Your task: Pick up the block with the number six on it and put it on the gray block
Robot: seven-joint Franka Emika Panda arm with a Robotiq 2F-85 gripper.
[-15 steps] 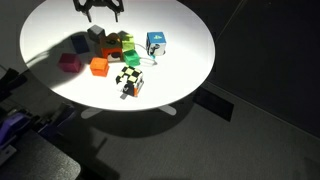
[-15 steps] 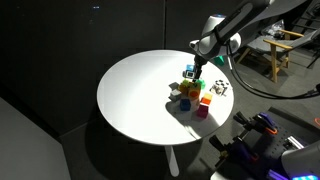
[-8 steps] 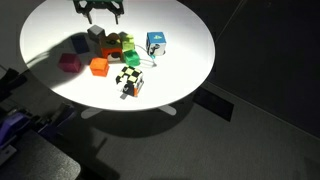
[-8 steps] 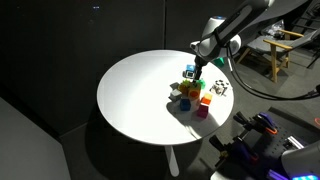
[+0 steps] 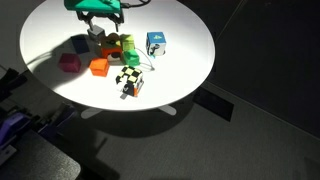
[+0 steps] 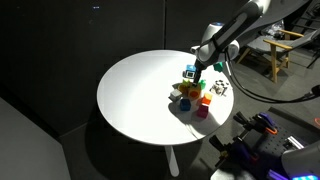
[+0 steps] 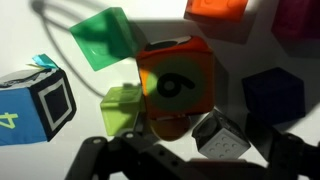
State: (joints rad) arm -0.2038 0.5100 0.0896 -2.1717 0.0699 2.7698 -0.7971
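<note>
Hovering over the cluster on the worktop [image 5: 188, 58], the end effector [image 7: 190, 165] looks spread wide, its dark fingers at either side of the wrist view's bottom edge, gripping nothing. The block with the number six [image 7: 176, 86] sits mid-cluster, ungrasped, a light green cube [image 7: 122, 106] just beside it and the gray block [image 7: 222, 140] close by. Nothing is done yet, I judge: grasp, lift and stacking all remain.

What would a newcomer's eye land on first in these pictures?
A brightly lit round white table in a dark room, with a huddle of coloured blocks on it. The gripper hangs open just above them. In the wrist view the orange six block fills the middle.
</note>
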